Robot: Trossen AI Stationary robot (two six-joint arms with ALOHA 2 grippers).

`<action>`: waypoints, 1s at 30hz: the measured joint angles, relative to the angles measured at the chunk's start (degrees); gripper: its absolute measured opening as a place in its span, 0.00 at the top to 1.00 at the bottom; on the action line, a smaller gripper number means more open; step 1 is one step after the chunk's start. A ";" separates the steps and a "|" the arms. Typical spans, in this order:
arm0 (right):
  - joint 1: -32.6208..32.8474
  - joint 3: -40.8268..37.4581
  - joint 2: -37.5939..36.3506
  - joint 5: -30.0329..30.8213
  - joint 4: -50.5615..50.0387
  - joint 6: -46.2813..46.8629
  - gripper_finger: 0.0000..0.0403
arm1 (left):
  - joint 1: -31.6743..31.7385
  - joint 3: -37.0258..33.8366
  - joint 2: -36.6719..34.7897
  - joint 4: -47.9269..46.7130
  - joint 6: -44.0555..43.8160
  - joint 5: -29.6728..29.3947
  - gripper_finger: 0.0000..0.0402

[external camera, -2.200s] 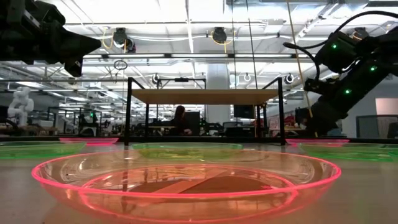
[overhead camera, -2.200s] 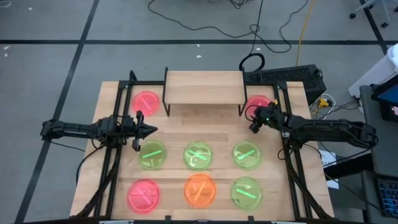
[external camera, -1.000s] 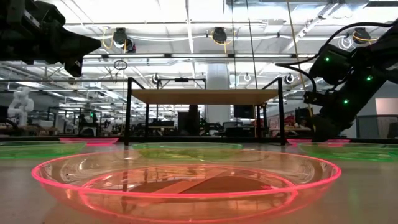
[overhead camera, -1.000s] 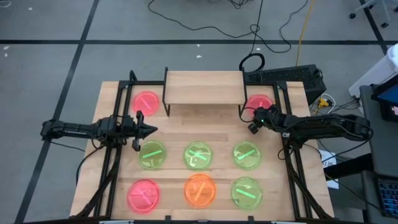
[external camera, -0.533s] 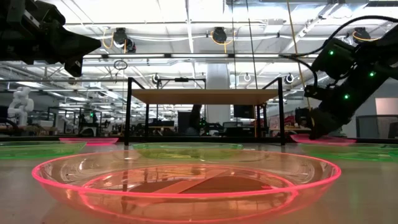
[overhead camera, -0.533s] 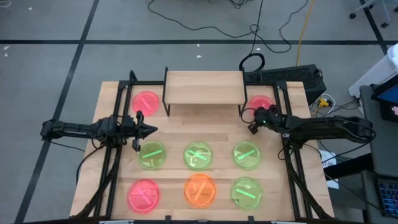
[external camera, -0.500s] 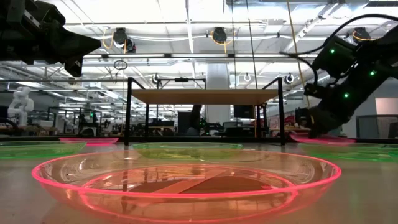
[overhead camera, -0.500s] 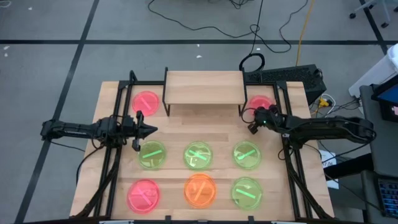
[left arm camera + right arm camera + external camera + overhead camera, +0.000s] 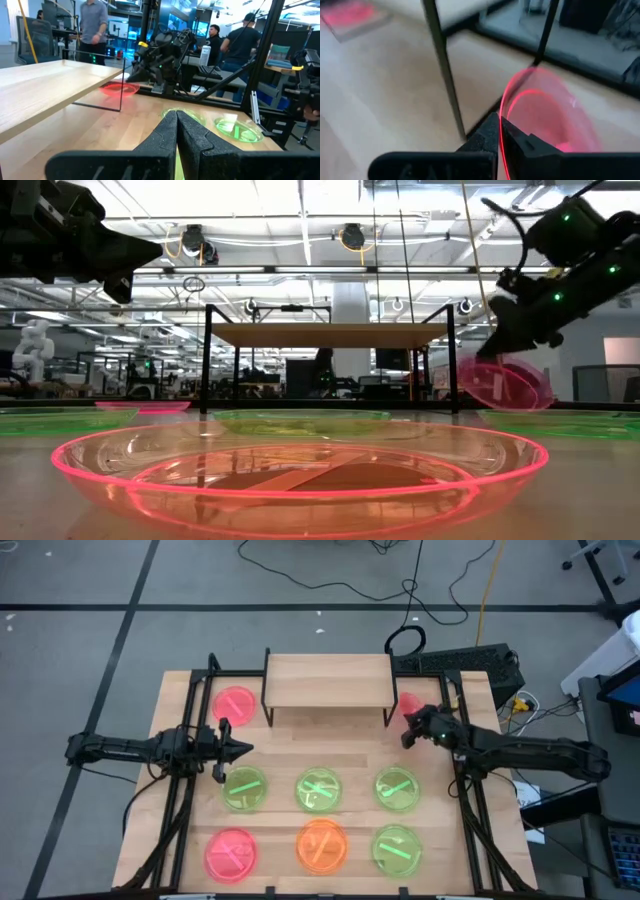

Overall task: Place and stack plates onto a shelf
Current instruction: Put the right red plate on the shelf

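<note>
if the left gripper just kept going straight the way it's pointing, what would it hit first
The left gripper, shut and empty, points right across the table, above the plates. Nothing shows in its line until the right gripper, which holds a tilted pink-red plate beside the shelf. Whether their heights match is unclear.

bare shelf top, black legs beside

Beyond the worktop's far edge, black cables coil on the grey floor. A dark keyboard-like unit sits off the far right corner. People stand in the room behind.
</note>
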 joint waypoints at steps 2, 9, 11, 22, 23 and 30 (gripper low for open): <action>0.00 0.26 -1.54 1.45 1.38 -1.60 1.00 | 0.00 0.00 0.00 0.00 0.00 0.00 0.98; 0.00 5.67 -2.83 5.91 2.12 -10.16 1.00 | 0.02 0.02 0.02 0.00 0.00 0.00 0.98; 0.00 7.65 -2.83 5.95 2.10 -12.44 1.00 | 0.02 0.00 0.00 -0.02 0.00 0.00 0.98; -0.04 19.12 3.35 3.36 7.43 -25.83 1.00 | 0.01 0.01 0.01 0.00 -0.01 0.00 0.98; -0.04 20.31 4.93 2.27 7.41 -26.80 1.00 | 0.02 0.00 0.00 0.00 0.00 0.00 0.98; 0.00 27.27 18.80 -5.06 7.08 -32.87 1.00 | 0.00 0.00 0.00 0.00 0.00 0.00 0.98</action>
